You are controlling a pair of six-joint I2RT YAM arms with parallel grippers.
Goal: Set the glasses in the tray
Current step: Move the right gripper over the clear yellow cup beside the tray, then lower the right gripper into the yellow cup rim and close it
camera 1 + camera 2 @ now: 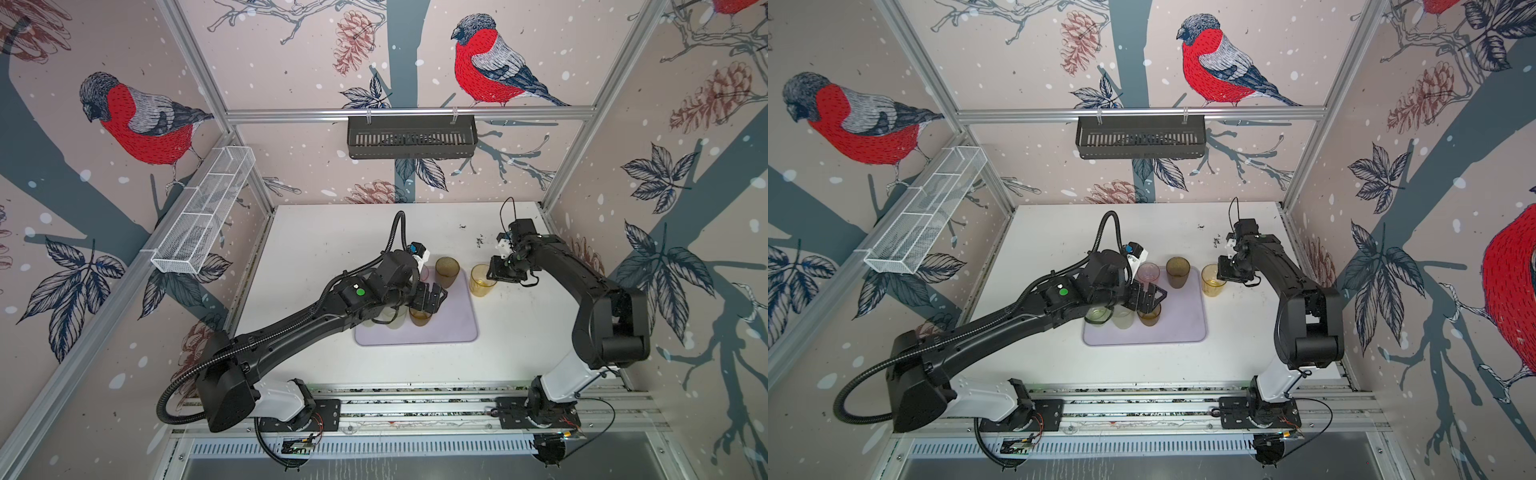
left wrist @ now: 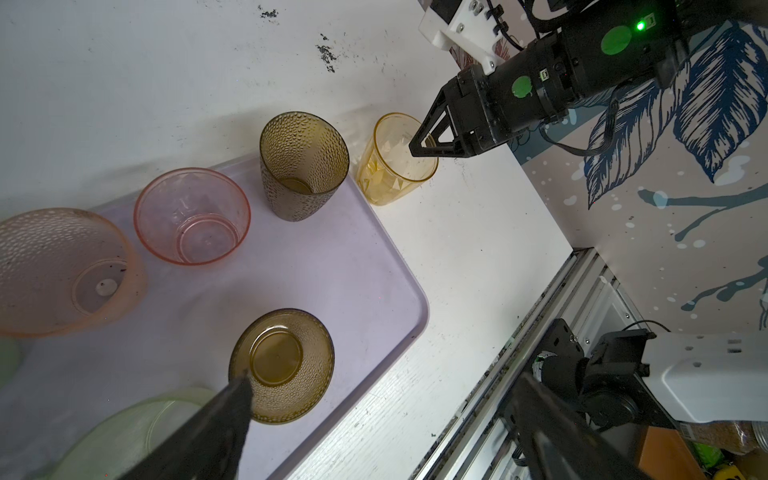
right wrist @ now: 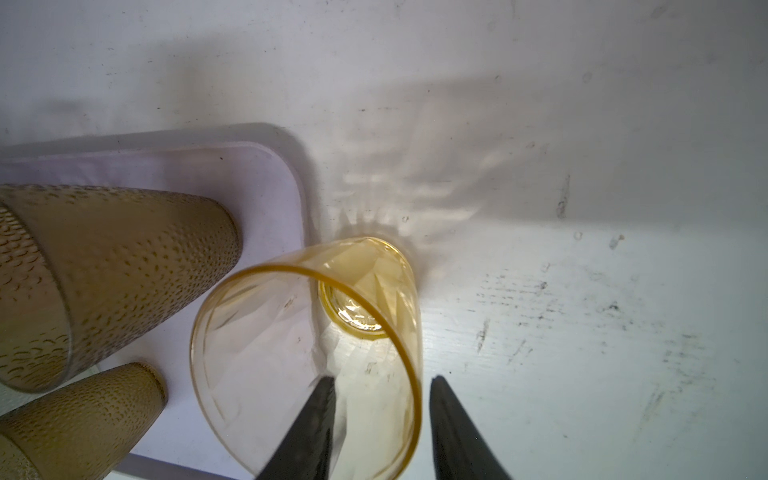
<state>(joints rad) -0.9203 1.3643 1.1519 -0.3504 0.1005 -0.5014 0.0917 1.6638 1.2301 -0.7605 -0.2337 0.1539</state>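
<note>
We straddle the rim of the upright yellow glass (image 3: 291,353) with the right gripper (image 3: 380,378), jaws apart, not yet pinching; the tray (image 3: 249,187) lies just to its left.

The tray (image 1: 453,328) is showing pale lavender; the white bench (image 1: 332,249) is carrying black scuffs. The yellow glass (image 1: 482,282) is glowing amber, faceted. The far brown glass (image 1: 447,272) and near brown glass (image 2: 282,365) are wearing fine dimples. The clear pink glass (image 2: 192,216) is showing facets, the frosted pink glass (image 2: 62,270) dimples. The walls (image 1: 291,62) are displaying red-breasted birds, cones and blue-grey leaves.
</note>
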